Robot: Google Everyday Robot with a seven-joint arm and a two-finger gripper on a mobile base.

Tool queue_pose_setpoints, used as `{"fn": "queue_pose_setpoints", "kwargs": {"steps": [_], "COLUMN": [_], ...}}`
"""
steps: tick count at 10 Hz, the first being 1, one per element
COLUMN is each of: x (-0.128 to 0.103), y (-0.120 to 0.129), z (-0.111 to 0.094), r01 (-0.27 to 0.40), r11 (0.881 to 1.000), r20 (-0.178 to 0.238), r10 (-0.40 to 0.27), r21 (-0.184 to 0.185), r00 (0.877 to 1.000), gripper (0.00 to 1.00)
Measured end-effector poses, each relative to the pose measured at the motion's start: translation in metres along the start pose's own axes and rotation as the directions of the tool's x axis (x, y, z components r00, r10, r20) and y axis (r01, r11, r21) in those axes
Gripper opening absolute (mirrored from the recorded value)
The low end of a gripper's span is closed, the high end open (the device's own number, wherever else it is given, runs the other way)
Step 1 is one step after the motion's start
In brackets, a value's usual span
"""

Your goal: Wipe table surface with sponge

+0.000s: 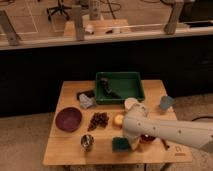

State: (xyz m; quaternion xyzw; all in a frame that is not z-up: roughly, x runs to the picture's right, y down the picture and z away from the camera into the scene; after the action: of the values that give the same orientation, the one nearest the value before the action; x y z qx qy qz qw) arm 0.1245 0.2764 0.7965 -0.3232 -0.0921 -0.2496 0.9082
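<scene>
A dark green sponge (120, 144) lies flat on the wooden table (65, 150) near its front edge, a little right of the middle. My white arm reaches in from the lower right. My gripper (132, 141) is at the arm's end, low over the table and right against the sponge's right side. The arm hides where the gripper meets the sponge.
A green tray (137, 92) with a dark object stands at the back. A purple bowl (68, 119), grapes (98, 120), a metal cup (87, 142), a yellow fruit (119, 120), a red item (146, 138), a crumpled grey bag (86, 101) and a grey-blue cup (165, 103) also stand on the table.
</scene>
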Motion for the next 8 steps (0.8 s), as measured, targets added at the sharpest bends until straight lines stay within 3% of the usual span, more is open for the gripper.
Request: {"fn": "queue_pose_setpoints", "kwargs": {"steps": [2,4,8], "x": [-0.002,-0.023,-0.062], "y": [-0.031,-0.051,-0.047], "z": [0.001,0.0,-0.015], "r01": [0.002,0.022,0.08], "r11": [1.0,0.999,0.993], "r20": [-0.001,0.013,0.06], "r10": [-0.002,-0.022,-0.085], "r21": [0.018,0.041,0.084], "r00": [1.0,1.0,0.995], "gripper": [0.05,0.05,0.05]}}
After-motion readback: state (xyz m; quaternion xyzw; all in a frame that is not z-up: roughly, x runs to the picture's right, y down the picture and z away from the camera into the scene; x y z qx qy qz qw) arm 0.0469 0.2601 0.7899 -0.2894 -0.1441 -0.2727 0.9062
